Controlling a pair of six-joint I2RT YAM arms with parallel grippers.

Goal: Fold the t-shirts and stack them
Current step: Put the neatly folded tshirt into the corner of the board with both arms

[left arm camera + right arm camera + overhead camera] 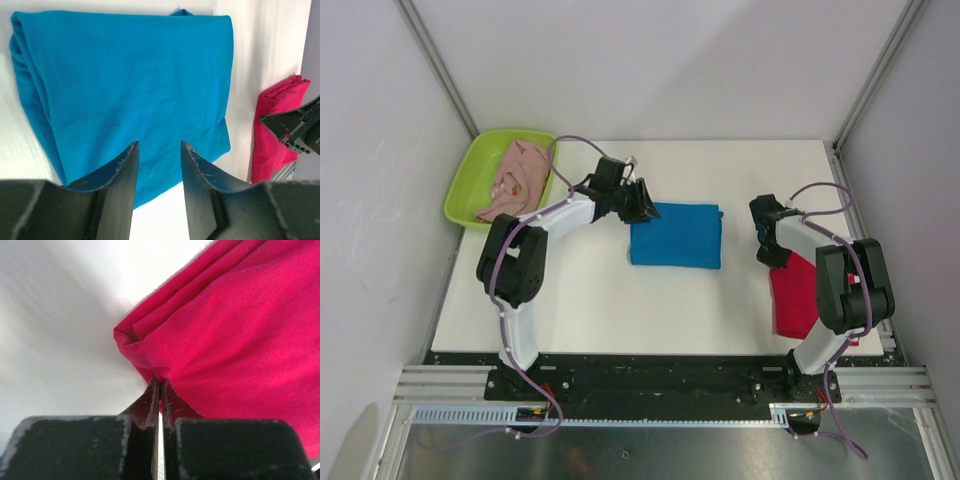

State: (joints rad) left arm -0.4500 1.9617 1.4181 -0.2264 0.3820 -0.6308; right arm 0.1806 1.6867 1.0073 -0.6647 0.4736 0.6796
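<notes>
The blue t-shirt (677, 236) lies folded into a rectangle at the table's middle; it fills the left wrist view (125, 90). My left gripper (642, 203) is open and empty at the shirt's far left corner, its jaws (159, 150) hovering over the cloth's edge. The red t-shirt (798, 296) lies folded at the right side. My right gripper (772, 252) is shut on the red shirt's far left corner (160, 379), pinching the cloth between its fingertips. The pale pink t-shirt (517, 176) lies crumpled in the tray.
The lime-green tray (470, 180) stands at the table's far left corner. The red shirt and right gripper also show in the left wrist view (277, 130). The table's right edge runs close beside the red shirt.
</notes>
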